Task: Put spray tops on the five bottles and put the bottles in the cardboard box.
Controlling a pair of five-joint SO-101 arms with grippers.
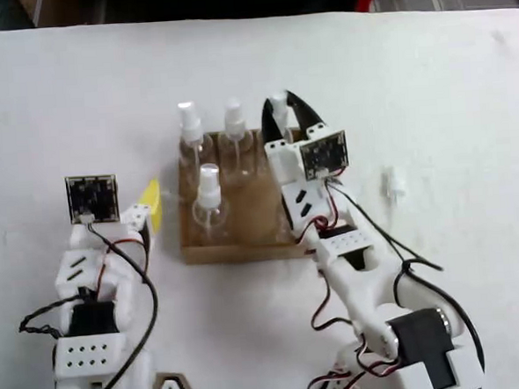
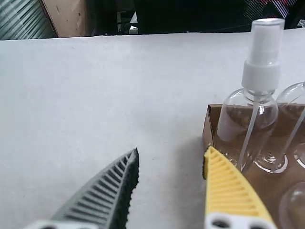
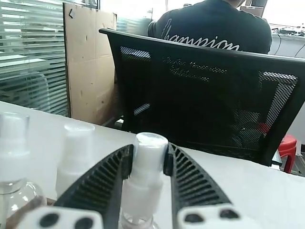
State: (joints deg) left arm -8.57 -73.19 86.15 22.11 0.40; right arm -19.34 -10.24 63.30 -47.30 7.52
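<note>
A shallow cardboard box (image 1: 248, 223) lies open on the white worktop (image 1: 429, 87) between the two arms. Four clear bottles are seen in or at it, each fitted with a white spray top. One bottle (image 1: 189, 130) stands in the far left corner, and a second bottle (image 1: 234, 125) stands just beside it along the far wall. A third bottle (image 1: 209, 197) stands upright nearer the middle of the left half. The fourth bottle (image 1: 278, 116) is at the far right corner, but its base is hidden by the arm, so whether it rests on the box floor cannot be told.

The right hand (image 3: 148, 155) is clenched on the fourth bottle, its two black ribbed fingers (image 3: 102, 183) pressed against either side of the white spray head. The bottle is held upright.

The left hand (image 2: 171, 160) is released, with its grey and yellow fingers spread apart and nothing between them. It is held low over the worktop just beside the box's left wall, with the yellow finger (image 2: 228, 191) close to the box corner and the far-left bottle directly beyond it.

A loose spray top (image 1: 393, 184) lies on the worktop to the right of the box, well apart from it.
</note>
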